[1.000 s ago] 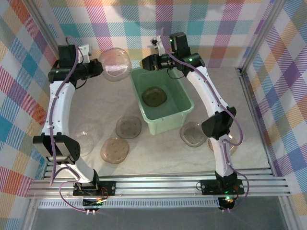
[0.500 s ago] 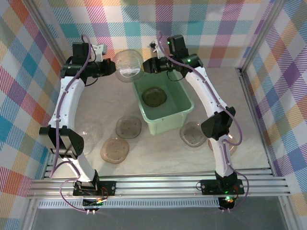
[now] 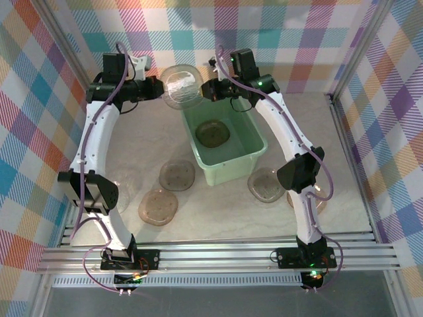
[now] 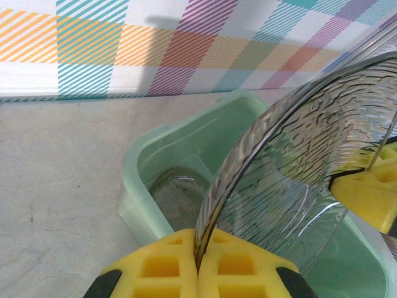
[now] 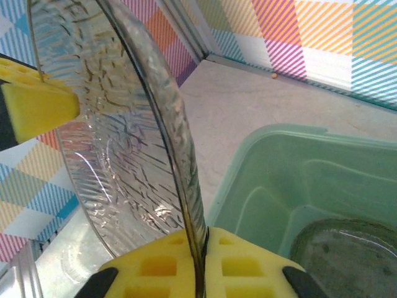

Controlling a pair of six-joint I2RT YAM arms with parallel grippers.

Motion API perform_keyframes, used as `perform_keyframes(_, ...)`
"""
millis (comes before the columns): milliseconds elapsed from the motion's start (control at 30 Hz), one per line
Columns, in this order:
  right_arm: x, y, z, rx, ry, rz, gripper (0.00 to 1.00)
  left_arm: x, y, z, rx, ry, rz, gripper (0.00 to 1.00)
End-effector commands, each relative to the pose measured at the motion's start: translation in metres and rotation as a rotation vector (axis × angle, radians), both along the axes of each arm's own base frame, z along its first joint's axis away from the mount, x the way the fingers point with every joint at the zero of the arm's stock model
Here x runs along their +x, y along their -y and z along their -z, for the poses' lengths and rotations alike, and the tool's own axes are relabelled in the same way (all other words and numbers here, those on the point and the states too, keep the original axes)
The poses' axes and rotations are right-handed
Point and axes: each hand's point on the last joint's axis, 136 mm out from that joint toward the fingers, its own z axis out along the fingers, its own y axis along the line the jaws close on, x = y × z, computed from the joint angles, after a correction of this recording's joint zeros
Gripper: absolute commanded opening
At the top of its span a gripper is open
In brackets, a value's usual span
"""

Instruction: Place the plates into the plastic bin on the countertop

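Top external view: a pale mint-green rectangular plastic bin is sitting mid-frame. A translucent smoky rounded-square plastic plate is hanging above its upper-left corner, the left gripper and right gripper both clamping opposite edges. The left should be letting go only once the right is holding firmly. Earlier, the plate was further left, right jaws apart.

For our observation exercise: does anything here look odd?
Yes: the left tool and right tool both pinch opposite rims of one translucent smoky plastic plate, held on edge over the far corner of the mint-green plastic bin.
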Motion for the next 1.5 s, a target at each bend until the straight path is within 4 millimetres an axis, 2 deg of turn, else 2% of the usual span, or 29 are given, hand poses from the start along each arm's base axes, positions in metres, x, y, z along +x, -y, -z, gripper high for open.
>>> perform_keyframes(0, -0.005, -0.003, -0.01, 0.015, 0.023, -0.011, 0.04, 0.001, 0.007, -0.008, 0.007, 0.016, 0.023, 0.02)
perform_keyframes(100, -0.001, -0.001, -0.008, 0.009, 0.012, 0.02, 0.0, 0.006, 0.005, -0.009, 0.01, 0.023, 0.003, 0.14)
perform_keyframes(267, 0.011, 0.01, -0.006, 0.048, -0.047, 0.121, 0.0, 0.015, -0.004, -0.017, 0.024, 0.062, -0.058, 0.5)
perform_keyframes(367, 0.018, 0.017, -0.006, 0.099, -0.121, 0.205, 0.0, 0.023, -0.018, -0.019, 0.056, 0.08, -0.147, 0.64)
perform_keyframes(467, 0.02, 0.021, -0.005, 0.137, -0.204, 0.28, 0.0, 0.026, -0.027, -0.02, 0.073, 0.097, -0.197, 0.72)
perform_keyframes(700, 0.019, 0.048, 0.037, 0.178, -0.425, 0.559, 0.0, 0.03, -0.04, -0.014, 0.077, 0.094, -0.23, 0.77)
perform_keyframes(933, 0.007, 0.08, 0.069, 0.242, -0.497, 0.838, 0.0, 0.028, -0.05, 0.001, 0.063, 0.058, -0.226, 0.77)
perform_keyframes(1100, 0.002, 0.078, 0.098, 0.245, -0.591, 0.953, 0.0, 0.024, -0.058, 0.012, 0.035, 0.03, -0.245, 0.77)
perform_keyframes(1233, -0.006, 0.072, 0.111, 0.204, -0.637, 1.025, 0.0, 0.014, -0.065, 0.023, 0.032, 0.002, -0.257, 0.77)
perform_keyframes(1467, -0.025, 0.084, 0.139, 0.146, -0.73, 1.233, 0.0, 0.0, -0.081, 0.031, 0.026, -0.02, -0.289, 0.77)
